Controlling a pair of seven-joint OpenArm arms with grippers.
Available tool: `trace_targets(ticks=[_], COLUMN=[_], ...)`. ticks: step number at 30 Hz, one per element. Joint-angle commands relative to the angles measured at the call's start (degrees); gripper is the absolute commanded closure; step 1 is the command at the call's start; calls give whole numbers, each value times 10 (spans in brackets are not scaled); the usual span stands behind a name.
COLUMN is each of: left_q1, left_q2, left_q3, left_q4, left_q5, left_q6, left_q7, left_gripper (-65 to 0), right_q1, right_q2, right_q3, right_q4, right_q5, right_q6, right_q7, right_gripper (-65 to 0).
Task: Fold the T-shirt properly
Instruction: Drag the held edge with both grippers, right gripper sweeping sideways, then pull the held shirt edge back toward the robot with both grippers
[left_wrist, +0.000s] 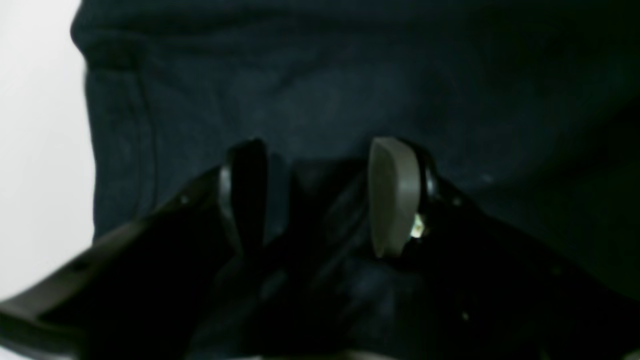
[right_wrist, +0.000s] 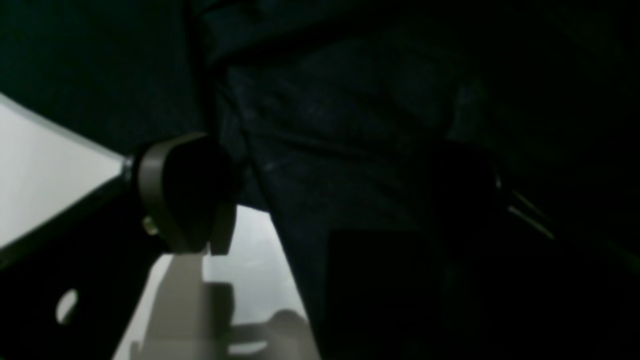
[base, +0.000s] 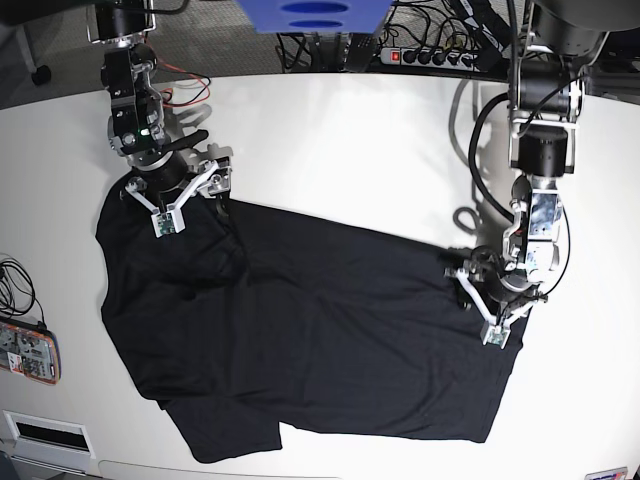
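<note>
The T-shirt (base: 300, 330) lies spread flat on the table (base: 350, 140), its long axis running between both arms. Left gripper (base: 492, 300) hovers part open over the cloth at one end; right gripper (base: 178, 190), jaws wide, straddles the opposite corner.
</note>
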Motion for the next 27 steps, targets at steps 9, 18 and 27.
trace_targets(ticks=[9,18,27], left_q1=[68,68,24], left_q2=[-11,-11,-26], left_q3=[2,0,4], left_q4=[-19,-18,-20], left_q5=[23,23,29], left_q6=[3,2,-50], left_q7=[51,122,177], left_gripper=[-318,-318,-317], right_q1=[-9,-9,-8], right_q2=[3,3,3], right_q3=[-1,-2,-2], right_q4=[2,-3,-4], right_q5=[0,0,0], right_q6=[1,1,1], right_q7=[-58,-58,-53], right_gripper=[-613,-613,-613])
